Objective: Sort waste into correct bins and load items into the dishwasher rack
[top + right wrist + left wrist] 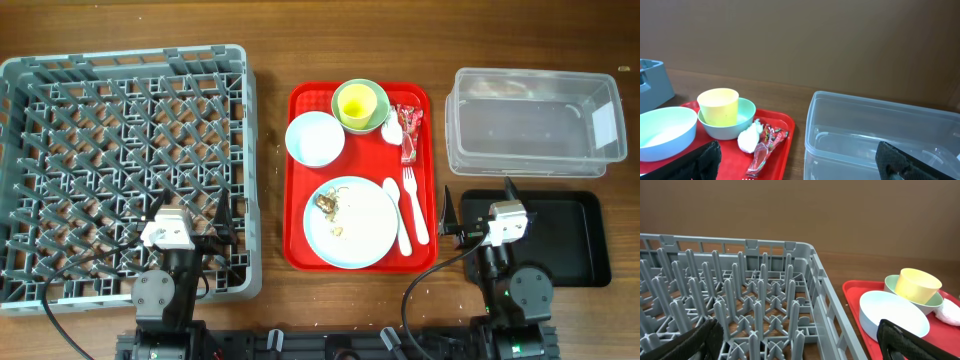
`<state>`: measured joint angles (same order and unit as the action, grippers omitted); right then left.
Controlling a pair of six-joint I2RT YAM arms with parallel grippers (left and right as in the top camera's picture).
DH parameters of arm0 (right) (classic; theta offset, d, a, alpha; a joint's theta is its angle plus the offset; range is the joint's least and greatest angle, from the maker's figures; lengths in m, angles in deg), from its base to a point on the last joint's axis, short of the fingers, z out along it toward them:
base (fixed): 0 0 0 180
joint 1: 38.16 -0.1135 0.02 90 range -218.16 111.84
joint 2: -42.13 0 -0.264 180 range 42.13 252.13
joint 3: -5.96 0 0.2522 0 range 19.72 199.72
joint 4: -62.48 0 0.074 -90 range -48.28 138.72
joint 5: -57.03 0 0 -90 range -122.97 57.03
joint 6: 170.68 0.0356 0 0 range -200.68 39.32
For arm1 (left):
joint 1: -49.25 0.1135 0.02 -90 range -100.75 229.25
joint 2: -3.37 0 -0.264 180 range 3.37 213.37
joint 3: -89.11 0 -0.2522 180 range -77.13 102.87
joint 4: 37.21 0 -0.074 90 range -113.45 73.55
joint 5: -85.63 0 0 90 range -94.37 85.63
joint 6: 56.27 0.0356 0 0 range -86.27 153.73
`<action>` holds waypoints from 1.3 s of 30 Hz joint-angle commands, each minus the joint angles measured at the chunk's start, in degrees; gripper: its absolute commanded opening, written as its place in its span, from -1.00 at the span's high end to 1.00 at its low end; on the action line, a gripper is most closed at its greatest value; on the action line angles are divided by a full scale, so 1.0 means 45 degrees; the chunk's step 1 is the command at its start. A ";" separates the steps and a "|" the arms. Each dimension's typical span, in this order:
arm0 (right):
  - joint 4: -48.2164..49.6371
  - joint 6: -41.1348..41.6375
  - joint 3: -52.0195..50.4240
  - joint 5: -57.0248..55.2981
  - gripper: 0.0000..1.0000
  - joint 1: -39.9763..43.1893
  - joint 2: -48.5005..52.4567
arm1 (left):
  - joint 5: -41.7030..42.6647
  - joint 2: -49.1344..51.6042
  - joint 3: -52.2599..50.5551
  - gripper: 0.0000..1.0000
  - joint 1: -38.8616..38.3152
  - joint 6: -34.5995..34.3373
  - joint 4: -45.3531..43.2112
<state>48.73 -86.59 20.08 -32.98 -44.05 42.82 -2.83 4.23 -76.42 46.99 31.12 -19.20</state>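
The grey dishwasher rack fills the left and holds nothing. On the red tray a yellow-green cup stands inside a pale bowl, with a second bowl beside it. The plate carries brown scraps. A white spoon and fork lie to its right. The paper wad and red-and-white wrapper rest at the tray's right edge. My left gripper hangs open over the rack's near right part. My right gripper stands open, empty, by the black tray.
The clear tub with its white label stands at the back right, beyond the black tray. A strip of bare wooden table separates the rack from the red tray. The rack's wall rises close to my left gripper.
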 commanded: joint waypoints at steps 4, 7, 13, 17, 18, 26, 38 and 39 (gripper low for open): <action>0.0078 -0.0117 -0.0015 0.0126 -1.00 -0.0005 0.0053 | 0.0019 0.0015 -0.0087 -1.00 -0.0053 0.0160 0.0015; 0.0078 -0.0121 -0.0015 0.0126 -1.00 -0.0005 0.0053 | 0.0019 0.0015 -0.0087 -1.00 -0.0053 0.0160 0.0015; 0.0078 -0.0121 -0.0015 0.0126 -1.00 -0.0005 0.0053 | 0.0019 0.0015 -0.0087 -1.00 -0.0053 0.0155 0.0015; 0.0078 -0.0121 -0.0015 0.0126 -1.00 -0.0005 0.0053 | 0.0019 0.0015 -0.0087 -1.00 -0.0053 0.0155 0.0015; 0.0078 -0.0121 -0.0015 0.0131 -1.00 -0.0005 0.0053 | 0.0019 0.0015 -0.0087 -1.00 -0.0053 0.0155 0.0015; 0.0078 -0.0117 -0.0015 0.0126 -1.00 -0.0005 0.0053 | 0.7310 0.0015 -0.0087 -1.00 -0.0053 -0.1005 -0.5872; 0.0078 -0.0121 -0.0015 0.0126 -1.00 -0.0005 0.0053 | 0.6135 0.8257 1.3318 -1.00 -0.0044 -0.1137 0.5950; 0.0078 -0.0117 -0.0015 0.0126 -1.00 -0.0005 0.0053 | 0.6562 0.9661 1.5110 -1.00 -0.0044 -0.1146 0.7941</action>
<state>48.71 -86.59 20.08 -32.98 -44.05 43.26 24.07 36.60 -22.22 46.88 21.31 4.54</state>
